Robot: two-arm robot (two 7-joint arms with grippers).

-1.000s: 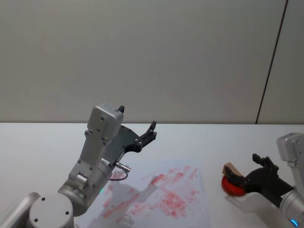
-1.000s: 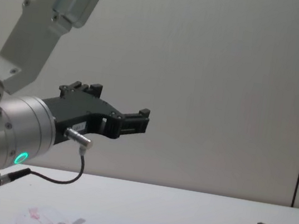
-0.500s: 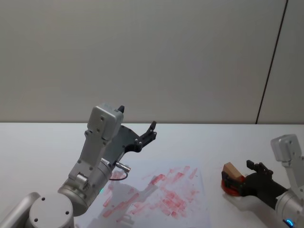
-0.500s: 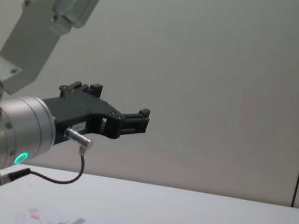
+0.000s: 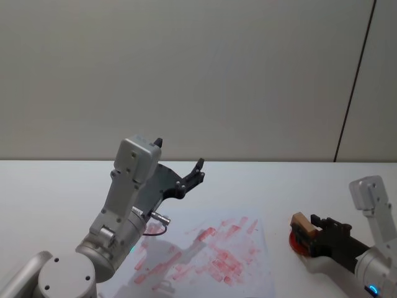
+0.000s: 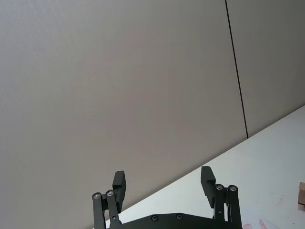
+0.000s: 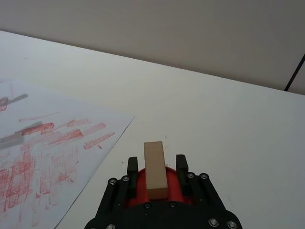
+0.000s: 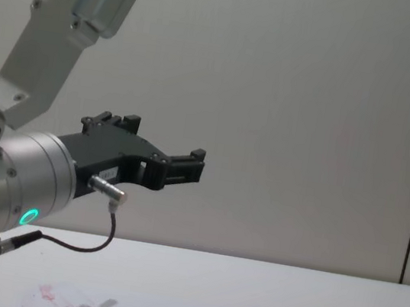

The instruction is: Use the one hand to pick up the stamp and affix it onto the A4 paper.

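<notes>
The stamp (image 7: 155, 169) looks like pale, matt, smooth bare wood. The paper (image 7: 57, 157) is thin and matt white, smeared with dry red ink. The ink pad (image 5: 298, 244) is a flat red. The right gripper (image 7: 156, 164) is matt black plastic with small shiny screws. The table (image 7: 228, 124) is smooth, matt white.

Plain pale grey wall (image 5: 186, 74) behind; thin dark vertical seam (image 5: 355, 81) at right; white tabletop (image 5: 49, 186) below

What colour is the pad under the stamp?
Red: the ink pad under the tan stamp, between the right gripper fingers, clearest in the right wrist view.
</notes>
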